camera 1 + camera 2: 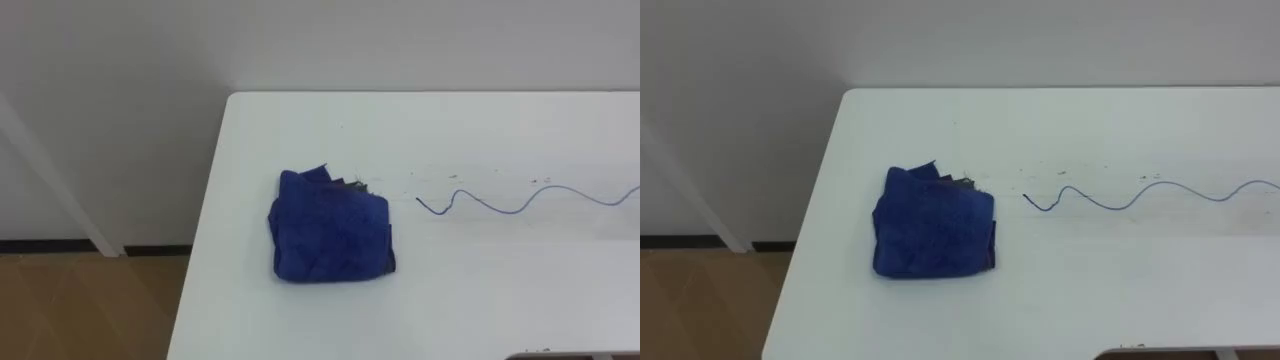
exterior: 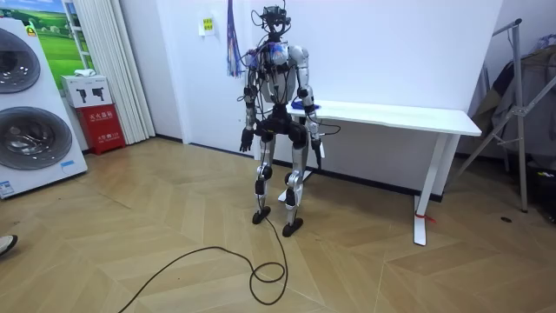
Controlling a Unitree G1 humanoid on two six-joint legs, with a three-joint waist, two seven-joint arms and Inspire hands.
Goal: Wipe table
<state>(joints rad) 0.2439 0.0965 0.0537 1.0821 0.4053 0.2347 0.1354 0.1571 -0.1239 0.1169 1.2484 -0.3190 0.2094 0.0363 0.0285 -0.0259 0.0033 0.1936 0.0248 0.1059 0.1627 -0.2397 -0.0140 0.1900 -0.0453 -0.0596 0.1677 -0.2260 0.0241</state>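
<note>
Hanging low beside the table (image 2: 391, 115), left hand (image 2: 246, 139) and right hand (image 2: 320, 156); both open.

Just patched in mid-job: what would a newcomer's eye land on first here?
A folded dark-blue terry cloth lies near the left end of the white table, untouched. To its right a thin blue squiggly line runs across the tabletop toward the right edge, small dark specks scattered just beyond it. In the room view the robot stands at that end of the table.

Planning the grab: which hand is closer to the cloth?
Right. The right hand hangs at the table edge, below the cloth; the left hand hangs farther off, beside the table.
</note>
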